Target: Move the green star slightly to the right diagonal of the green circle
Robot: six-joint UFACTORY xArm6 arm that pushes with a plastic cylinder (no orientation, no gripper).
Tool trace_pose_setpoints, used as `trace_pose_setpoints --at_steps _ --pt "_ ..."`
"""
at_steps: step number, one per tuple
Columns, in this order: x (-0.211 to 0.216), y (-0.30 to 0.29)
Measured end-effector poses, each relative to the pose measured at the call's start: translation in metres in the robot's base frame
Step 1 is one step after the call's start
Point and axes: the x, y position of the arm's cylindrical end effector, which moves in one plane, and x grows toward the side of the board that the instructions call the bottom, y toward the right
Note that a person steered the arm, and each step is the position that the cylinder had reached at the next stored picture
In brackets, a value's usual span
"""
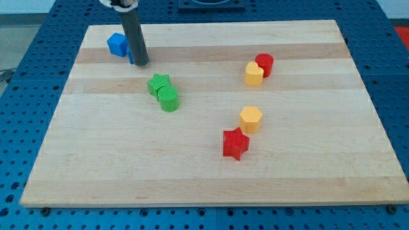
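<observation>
No pincer, rod only: my tip (141, 62) up-left of green star (158, 83), apart; green circle (169, 99) touches star.

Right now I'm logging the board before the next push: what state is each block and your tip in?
my tip: on the board, against the blue blocks, up-left of the green pair.
blue blocks: partly hidden behind the rod.
green star: touching the green circle.
yellow heart: touching the red cylinder.
yellow hexagon: touching the red star.
</observation>
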Motion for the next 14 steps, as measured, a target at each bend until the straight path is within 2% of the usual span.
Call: trace_pose_setpoints --at_steps 2,4,11,12,13,14 --pt "-0.006 -0.011" --pt "0.049 0.019" --pt "0.049 0.010" --pt "0.066 0.013" --pt "0.104 0.035" --pt "0.104 0.050"
